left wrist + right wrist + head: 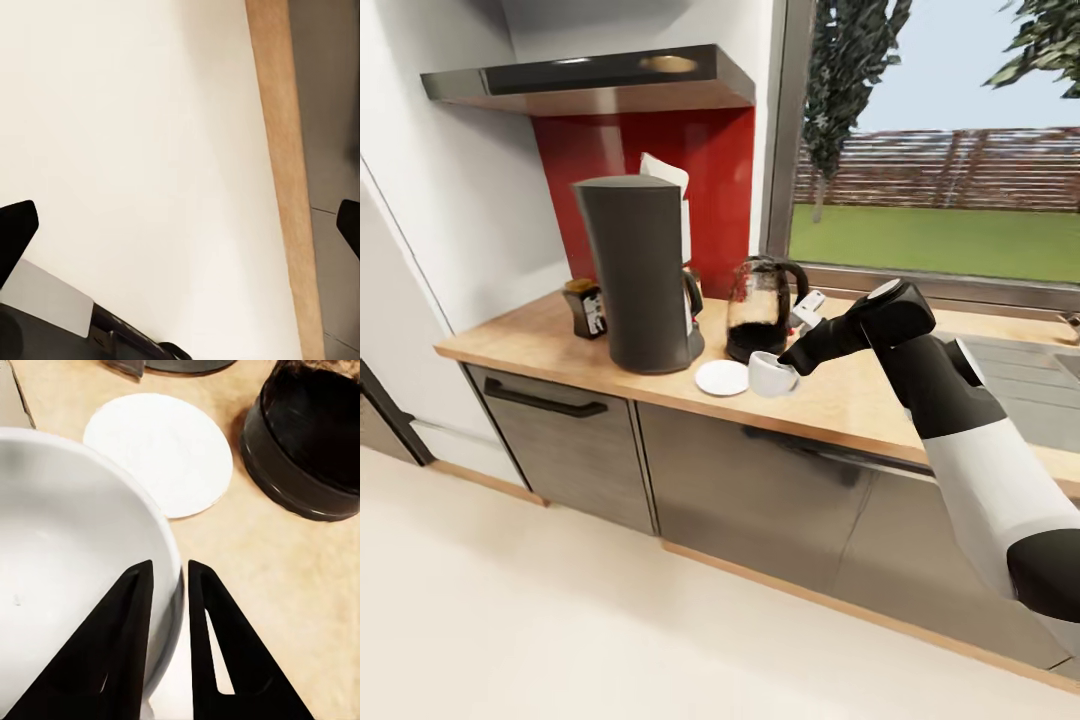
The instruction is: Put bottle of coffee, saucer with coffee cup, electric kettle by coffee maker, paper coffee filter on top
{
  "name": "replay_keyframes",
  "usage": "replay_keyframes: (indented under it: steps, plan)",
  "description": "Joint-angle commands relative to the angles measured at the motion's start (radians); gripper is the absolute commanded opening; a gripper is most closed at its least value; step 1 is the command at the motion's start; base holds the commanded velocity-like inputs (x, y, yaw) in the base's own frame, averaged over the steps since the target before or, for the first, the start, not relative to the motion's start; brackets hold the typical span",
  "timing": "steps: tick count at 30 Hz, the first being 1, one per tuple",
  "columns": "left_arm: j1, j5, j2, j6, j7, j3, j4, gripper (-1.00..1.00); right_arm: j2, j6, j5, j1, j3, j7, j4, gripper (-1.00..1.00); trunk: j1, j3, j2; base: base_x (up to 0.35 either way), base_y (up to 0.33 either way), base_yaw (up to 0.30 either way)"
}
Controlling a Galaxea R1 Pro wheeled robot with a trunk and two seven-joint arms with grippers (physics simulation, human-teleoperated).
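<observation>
The dark grey coffee maker [640, 270] stands on the wooden countertop [530, 345] with a white paper filter [670, 185] on its top. A small bottle of coffee [587, 308] is to its left and the glass electric kettle [762, 308] to its right. In front lies the white saucer [721, 378] [161, 454], bare. Just right of it is the white coffee cup [770, 375] [67, 570]. My right gripper [790, 360] [169, 577] is shut on the cup's rim, one finger inside and one outside. My left gripper [180, 225] hangs open over the floor.
A steel sink [1040, 370] is set into the counter at the right, below the window. A range hood [590, 80] juts out above the coffee maker. A small white part of my right gripper shows beside the kettle. Grey cabinet fronts [750, 490] and pale floor [560, 620] lie below.
</observation>
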Motion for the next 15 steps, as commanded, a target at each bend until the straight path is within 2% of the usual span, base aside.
replay_keyframes:
  steps: [1,4,10,15]
  plan:
    - [-0.001,0.003,0.000,0.003,-0.004,0.001,0.001,1.00,0.000,0.005,0.010,-0.001,0.001,0.010,-0.001,-1.00,0.000,-0.001,-0.001,0.009,0.274,-0.157]
    - [-0.001,0.002,0.000,0.003,-0.005,0.001,0.001,1.00,0.000,0.005,0.010,-0.001,0.001,0.010,-0.001,-1.00,0.000,-0.001,-0.001,0.005,0.165,-0.211]
    - [-0.001,0.003,0.000,0.003,-0.005,0.001,0.001,1.00,0.000,0.005,0.010,-0.001,0.001,0.010,-0.001,-1.00,0.000,0.001,-0.001,0.001,0.055,-0.263]
    - [-0.001,0.003,0.000,0.003,-0.003,0.001,0.001,1.00,-0.001,0.005,0.010,-0.001,0.001,0.010,-0.001,-1.00,0.000,0.002,-0.001,0.000,0.228,-0.142]
